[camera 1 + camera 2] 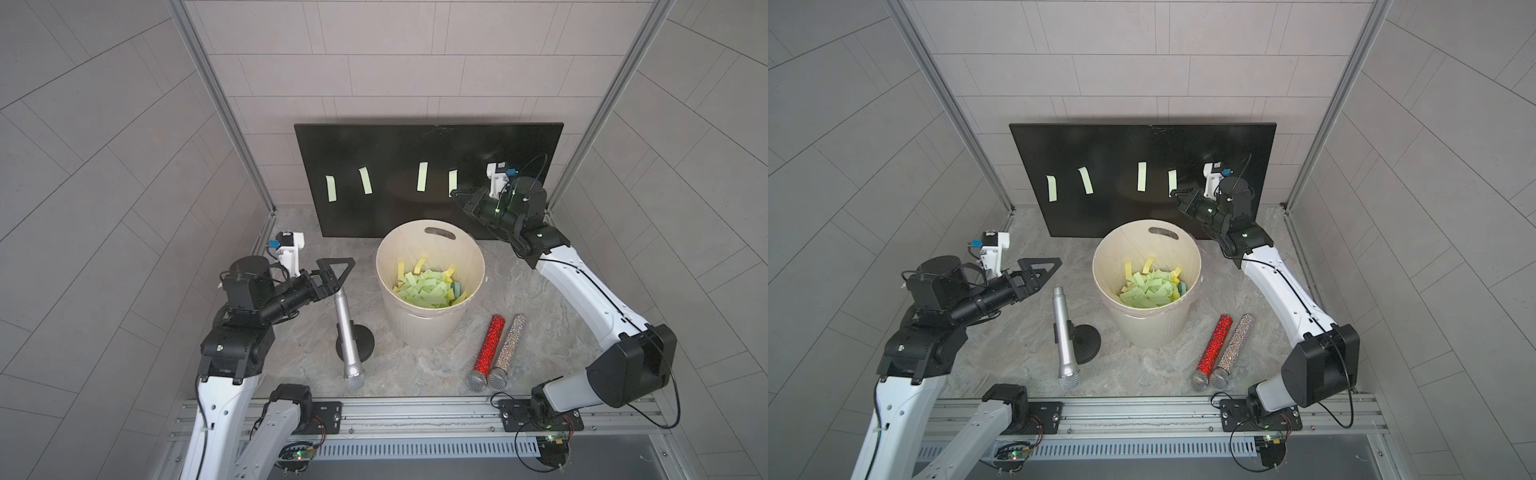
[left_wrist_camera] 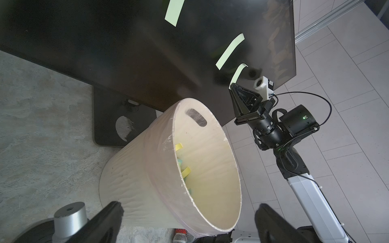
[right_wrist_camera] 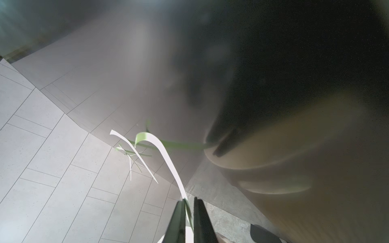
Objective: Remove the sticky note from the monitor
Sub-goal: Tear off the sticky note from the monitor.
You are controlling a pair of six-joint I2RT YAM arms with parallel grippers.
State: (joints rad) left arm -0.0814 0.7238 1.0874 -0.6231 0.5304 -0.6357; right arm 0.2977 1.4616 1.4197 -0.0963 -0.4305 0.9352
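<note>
Monitor (image 1: 415, 145) stands along the back edge of the worktop (image 1: 552, 316), and the cream bucket (image 1: 415, 324) sits right in front of its middle. My right hand (image 1: 455, 193) is up at the screen, toward the back right corner. It's pinched shut on the bottom end of the rightmost sticky note (image 1: 452, 178). In the right wrist view the strip comes straight out from between the closed jaws and curls away. Its top end looks stuck to the glass. The three other notes (image 1: 422, 176) sit further left on the screen.

How I'd do the peel: pull slowly, down and away from the glass, so the glue lets go bit by bit. If I yank it sideways I reckon the paper tears or slips out, since the grip is only on a thin end. I'd stay clamped until it's over the bucket.

Room-wise, the screen's lower edge and the bucket rim are close under that hand. So I'd back off the glass first, then swing toward the worktop's centre, and that path looks open to me. The left hand (image 1: 347, 266) hangs wide open and empty near the left edge, over the top of the silver microphone (image 1: 345, 328) and well clear. The red microphone (image 1: 490, 345) and the glittery one (image 1: 509, 345) lie together near the front edge, right of the bucket and out of the way.
</note>
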